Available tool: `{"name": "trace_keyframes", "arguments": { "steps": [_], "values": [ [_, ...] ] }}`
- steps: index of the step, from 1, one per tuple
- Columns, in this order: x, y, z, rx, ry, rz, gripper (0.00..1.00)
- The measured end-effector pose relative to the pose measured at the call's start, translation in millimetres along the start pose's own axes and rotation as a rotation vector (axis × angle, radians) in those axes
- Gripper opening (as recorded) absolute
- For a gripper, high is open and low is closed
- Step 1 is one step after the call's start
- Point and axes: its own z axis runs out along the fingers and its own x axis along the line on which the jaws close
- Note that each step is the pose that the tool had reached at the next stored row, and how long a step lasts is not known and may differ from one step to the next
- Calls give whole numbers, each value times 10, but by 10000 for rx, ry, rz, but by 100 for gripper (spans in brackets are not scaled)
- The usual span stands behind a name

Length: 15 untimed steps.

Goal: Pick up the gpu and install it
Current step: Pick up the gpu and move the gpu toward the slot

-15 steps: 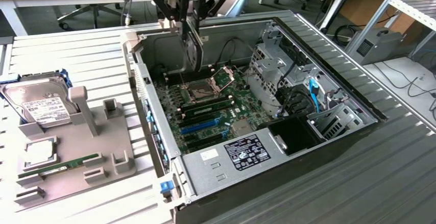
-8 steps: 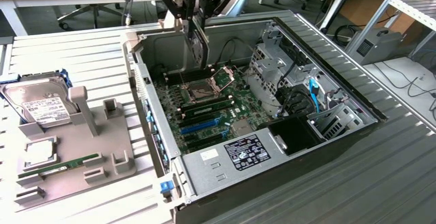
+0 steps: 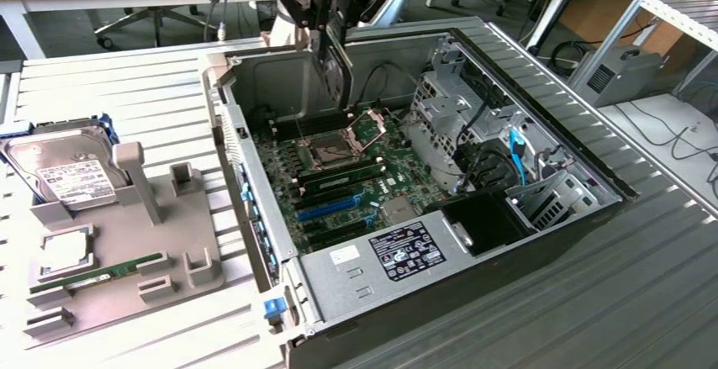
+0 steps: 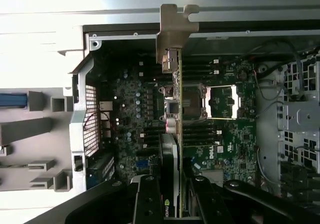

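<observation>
My gripper (image 3: 328,3) hangs above the rear part of the open computer case (image 3: 583,192) and is shut on the gpu (image 3: 335,71). The gpu is a thin black card that hangs edge-down over the motherboard (image 3: 336,184), near the CPU socket (image 3: 342,142). In the wrist view my gripper (image 4: 172,201) clamps the card from both sides. The gpu (image 4: 175,129) is seen edge-on, with its pale metal bracket (image 4: 175,31) pointing toward the case's rear wall. The card is above the board and touches no slot.
A grey fixture tray (image 3: 124,260) at the exterior view's left carries a silver hard drive (image 3: 67,171), a green RAM stick (image 3: 96,275) and a square chip (image 3: 67,247). Drive cages (image 3: 472,125) and cables fill the case's right half. The power supply label (image 3: 406,251) is at the front.
</observation>
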Motion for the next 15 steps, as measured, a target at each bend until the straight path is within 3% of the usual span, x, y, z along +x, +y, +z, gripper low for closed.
{"name": "trace_keyframes", "arguments": {
  "steps": [8,15],
  "values": [
    [-154,40,6,0,0,0,27],
    [-464,94,16,1,0,1,27]
  ]
}}
